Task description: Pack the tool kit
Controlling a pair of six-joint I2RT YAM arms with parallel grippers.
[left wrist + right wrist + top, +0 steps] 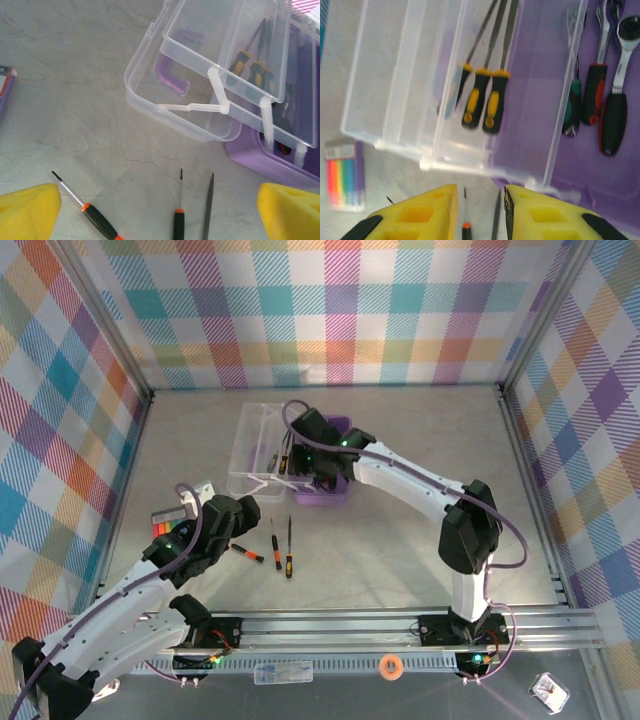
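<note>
From above, the lilac case (322,498) is seen mid-worktop (400,560), with its clear lid (250,445) swung open to the left. Three screwdrivers (275,552) are laid loose just in front of it. The right pincer (318,472) is held over the case.

At the left wrist, the left pincer (159,195) is spread wide and empty above those screwdrivers (178,217).

At the right wrist, the right pincer (481,200) is narrowly parted, with nothing gripped, near the case's edge (620,180).
</note>
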